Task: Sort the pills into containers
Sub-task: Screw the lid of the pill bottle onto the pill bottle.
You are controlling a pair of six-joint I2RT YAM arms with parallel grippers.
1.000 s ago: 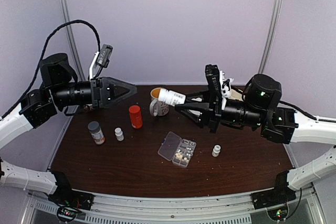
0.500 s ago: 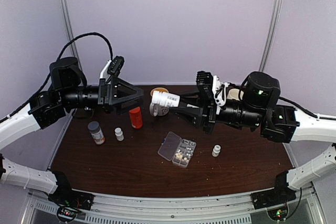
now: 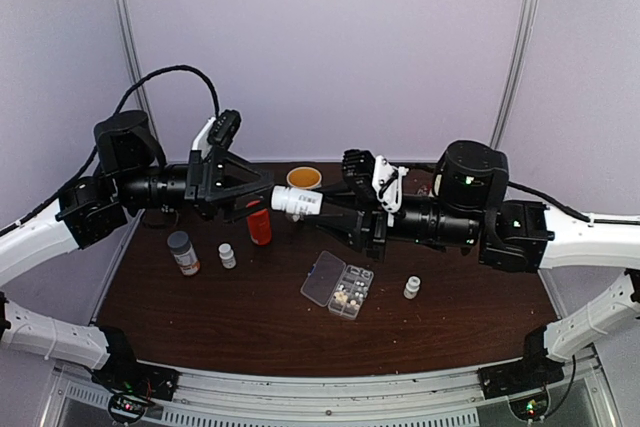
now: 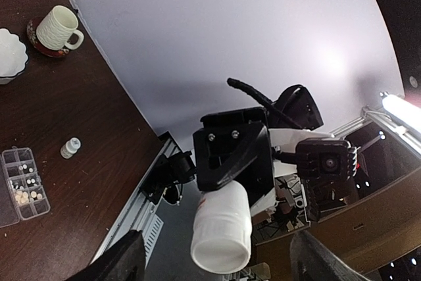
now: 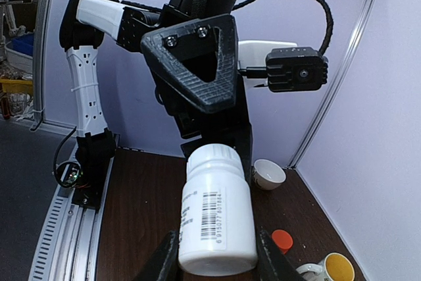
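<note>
Two arms: black, angular grippers meet in mid-air, above and behind the organizer box.
Table (image 3: 200, 307): dark brown wood grain, matt.
Right gripper (image 3: 338, 211): clamped on the body of the white bottle, holding it level.
Left gripper (image 3: 268, 193): jaws spread wide, one either side of the bottle's capped end. The left wrist view shows a gap on each side.
Organizer box (image 3: 322, 277): clear, flat, rectangular plastic with small compartments. Its hinged lid lies open on its left in the top view.
White bottle (image 3: 298, 202): smooth opaque cylinder with a barcode label. Contents hidden.
Mug (image 3: 303, 178): yellow inside, behind the box. Contents cannot be told.
Red bottle (image 3: 259, 227): plain cylinder, behind-left of the box.
Grey-capped bottle (image 3: 182, 252): well left of the box.
Small white bottles: one (image 3: 411, 288) near the box's right, one (image 3: 227, 255) well left.
Pills (image 3: 347, 297): tiny whitish pellets lying in several box compartments.
</note>
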